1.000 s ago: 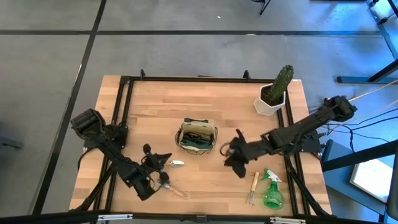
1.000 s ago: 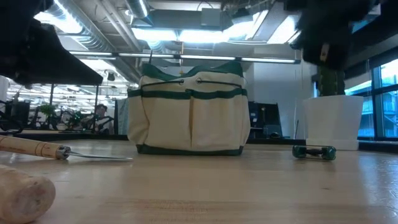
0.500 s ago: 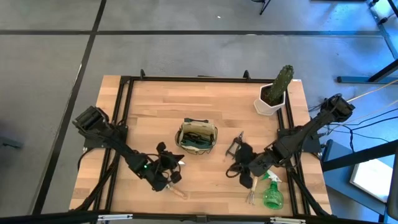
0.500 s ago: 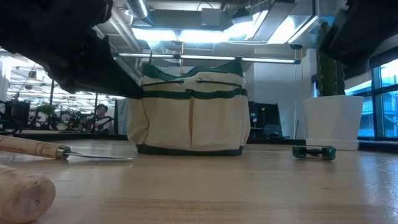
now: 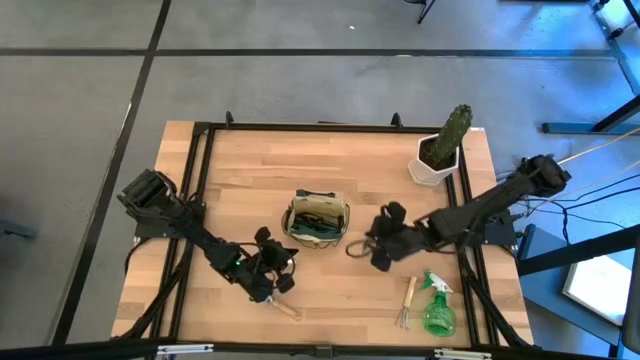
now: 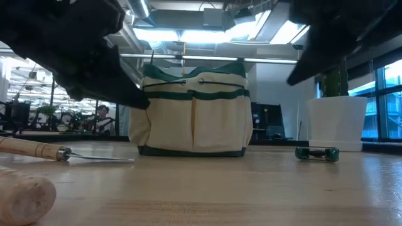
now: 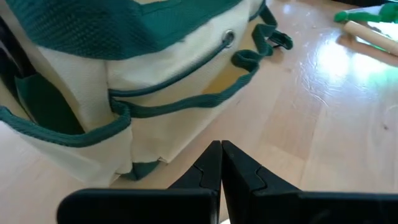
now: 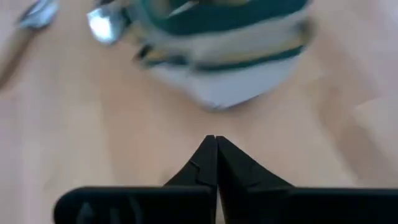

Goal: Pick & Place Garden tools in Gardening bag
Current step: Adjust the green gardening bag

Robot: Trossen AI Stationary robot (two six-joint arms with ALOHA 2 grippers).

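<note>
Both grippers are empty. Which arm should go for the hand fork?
Right. The right gripper hangs shut on the hand fork's side of the gardening bag; the left gripper is across it, by the trowel.

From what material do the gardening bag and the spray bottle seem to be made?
The gardening bag looks like woven fabric, beige with green trim: a cloth weave shows, with soft folded edges and a metal-looking eyelet. The spray bottle seems to be green plastic, probably translucent and glossy, though it is too small to be sure.

You have one overhead view, one tabletop-level view, two close wrist views, one apparently blurred; all share the gardening bag (image 5: 317,220)
</note>
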